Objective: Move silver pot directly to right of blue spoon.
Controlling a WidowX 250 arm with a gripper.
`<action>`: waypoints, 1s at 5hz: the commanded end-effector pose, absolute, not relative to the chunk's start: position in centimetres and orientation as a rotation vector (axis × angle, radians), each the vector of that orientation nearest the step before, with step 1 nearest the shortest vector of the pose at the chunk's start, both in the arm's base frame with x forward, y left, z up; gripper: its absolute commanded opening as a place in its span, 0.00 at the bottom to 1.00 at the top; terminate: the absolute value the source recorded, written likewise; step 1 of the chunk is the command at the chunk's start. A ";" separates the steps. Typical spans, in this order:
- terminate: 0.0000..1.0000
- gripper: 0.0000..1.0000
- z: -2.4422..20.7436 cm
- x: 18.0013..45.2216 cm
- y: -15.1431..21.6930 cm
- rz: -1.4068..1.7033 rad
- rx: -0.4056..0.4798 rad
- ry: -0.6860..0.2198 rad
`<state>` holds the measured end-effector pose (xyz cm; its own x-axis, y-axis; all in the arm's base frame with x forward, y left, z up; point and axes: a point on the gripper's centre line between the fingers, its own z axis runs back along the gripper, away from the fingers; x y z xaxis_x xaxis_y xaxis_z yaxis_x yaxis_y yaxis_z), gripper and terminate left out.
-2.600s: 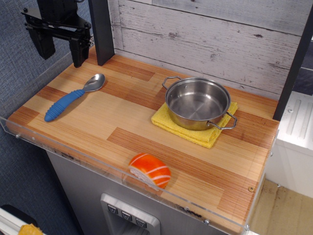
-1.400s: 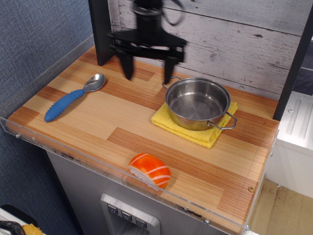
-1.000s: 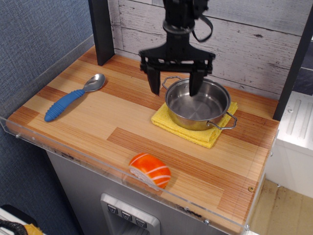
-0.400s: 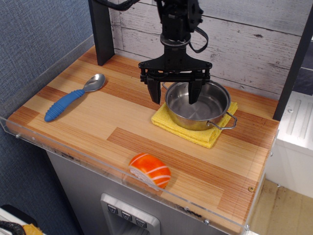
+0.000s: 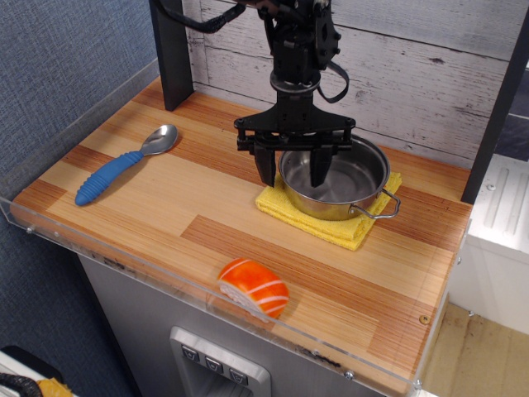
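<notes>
grasp step was in hand, nothing lifted. gripper (image 5: 292, 171) sat low over the left rim of the silver pot (image 5: 335, 176), jaws spread, one finger outside the wall and one dipping inside the bowl, so it straddled the rim. couldn't tell from this angle whether either pad touched metal; it read as not clamped.

pot was on the yellow cloth (image 5: 329, 217) at the far right of the wooden counter (image 5: 207, 207), well apart from the blue spoon (image 5: 124, 165), which lay at the far left, bowl pointing away from the camera.

my read of the next move: pinch the rim, lift clear of the cloth, carry left and set down just right of the spoon. the wall is thin, polished steel (slip risk on a rim pinch, and the pot could tilt off a one-sided hold).

shapes and materials: pot shallow and round, mirror finish, thin wire loop handles on opposite sides. cloth soft and square, slightly rumpled. spoon had a thick ribbed plastic handle and a metal bowl. counter was striped wood laminate with a clear acrylic lip. a glossy orange and white sushi piece (image 5: 254, 287) sat at the near edge, out of the path.
</notes>
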<state>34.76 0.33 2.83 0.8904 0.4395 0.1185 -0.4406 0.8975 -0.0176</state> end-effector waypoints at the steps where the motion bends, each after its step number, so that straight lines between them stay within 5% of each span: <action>1: 0.00 0.00 3.8 35.3 0.3 0.457 -0.014 -0.172; 5: 0.00 0.00 8.4 36.1 0.7 0.530 -0.116 -0.266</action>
<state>34.99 0.26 5.87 0.8485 0.5057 0.1559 -0.4872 0.8615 -0.1428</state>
